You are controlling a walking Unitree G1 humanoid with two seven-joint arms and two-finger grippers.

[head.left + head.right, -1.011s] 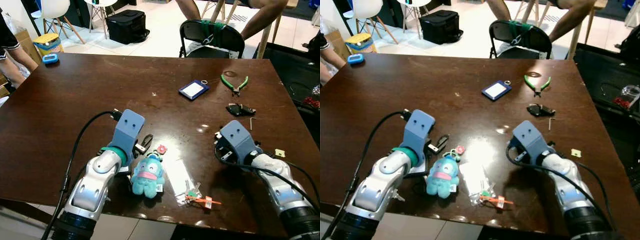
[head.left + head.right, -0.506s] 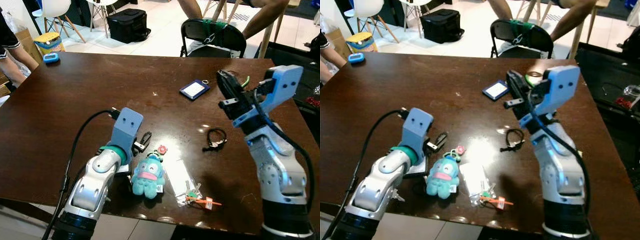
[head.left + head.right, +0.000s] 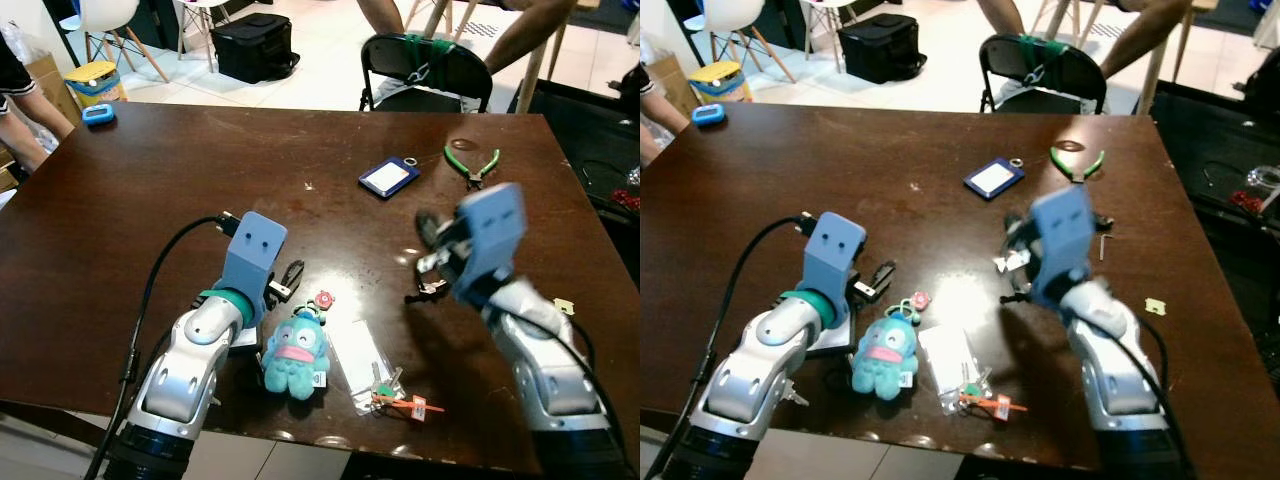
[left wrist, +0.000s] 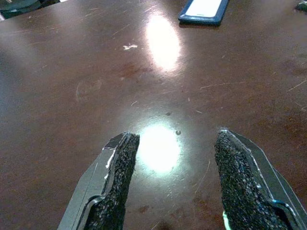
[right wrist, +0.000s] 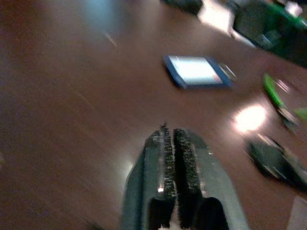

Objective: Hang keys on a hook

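Table [image 3: 150, 180], keys [image 3: 428, 290] under right jaws

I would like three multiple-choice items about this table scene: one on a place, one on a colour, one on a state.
1. Where does the blue plush toy lie?
A. at the table's far edge
B. near the table's front edge, beside the left tool
C. on the black chair

2. What colour are the handles of the pliers?
A. green
B. red
C. yellow

3. How are the fingers of the right tool?
A. wide apart
B. pressed together
C. clamped on the blue card

Answers:
1. B: in the left eye view the toy lies close to the left tool at the near edge of the table.
2. A: both handles show green beside the blue card holder.
3. B: the right wrist view shows the two pads touching, with nothing between them.
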